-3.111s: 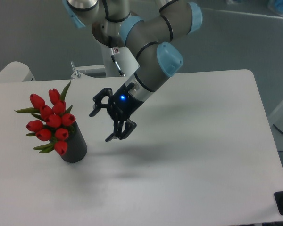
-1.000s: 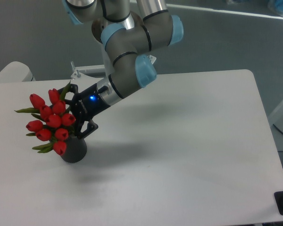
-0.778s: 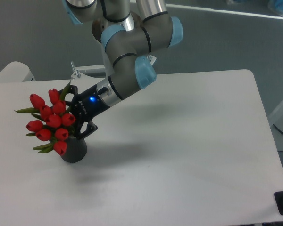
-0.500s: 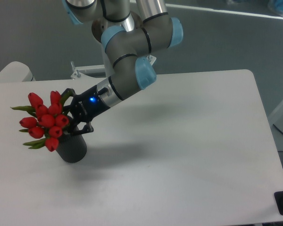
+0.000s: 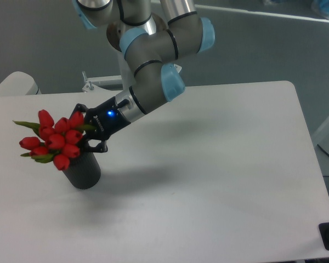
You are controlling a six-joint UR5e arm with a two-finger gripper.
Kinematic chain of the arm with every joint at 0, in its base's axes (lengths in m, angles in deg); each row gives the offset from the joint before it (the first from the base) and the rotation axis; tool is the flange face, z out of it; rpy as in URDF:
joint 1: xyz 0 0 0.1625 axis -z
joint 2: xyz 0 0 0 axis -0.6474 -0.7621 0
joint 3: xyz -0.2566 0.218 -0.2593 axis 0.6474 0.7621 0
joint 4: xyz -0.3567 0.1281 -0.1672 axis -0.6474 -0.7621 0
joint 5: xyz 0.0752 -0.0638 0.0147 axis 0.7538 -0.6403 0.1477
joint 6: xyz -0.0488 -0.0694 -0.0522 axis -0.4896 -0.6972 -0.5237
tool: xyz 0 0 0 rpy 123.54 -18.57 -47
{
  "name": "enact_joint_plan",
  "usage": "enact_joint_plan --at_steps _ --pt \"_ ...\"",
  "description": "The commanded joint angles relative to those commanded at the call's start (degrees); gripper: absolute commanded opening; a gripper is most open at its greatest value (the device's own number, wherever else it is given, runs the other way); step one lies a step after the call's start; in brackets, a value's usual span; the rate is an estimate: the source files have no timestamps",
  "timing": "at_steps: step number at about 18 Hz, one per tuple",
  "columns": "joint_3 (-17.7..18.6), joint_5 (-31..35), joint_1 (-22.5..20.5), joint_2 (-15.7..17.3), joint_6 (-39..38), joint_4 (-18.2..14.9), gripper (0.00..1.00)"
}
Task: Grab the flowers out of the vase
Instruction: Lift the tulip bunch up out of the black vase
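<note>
One bunch of tulips pinched above the vase

Nine or so bright red closed tulip buds with green leaves (image 5: 55,139), clustered just over the round top of the matte black cylindrical vase (image 5: 83,171), near the left side of the white table (image 5: 219,175). Black two-finger gripper (image 5: 89,134) pressed in on the bunch from the right, beside the buds. Stems hidden.

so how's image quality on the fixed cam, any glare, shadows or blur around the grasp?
Fixed camera: even, diffuse light, no glare on the white table. A soft shadow lies right of the vase, under the arm. The flowers are sharp and saturated. The gripper is black against the dark vase, so how its jaws stand is hard to read. Slight grain overall.
</note>
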Motion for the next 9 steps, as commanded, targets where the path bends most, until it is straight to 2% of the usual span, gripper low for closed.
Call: enact_joint_plan --at_steps 9 --pt "-0.17 -6.6 -2.99 3.7 -5.36 0.09 0.18"
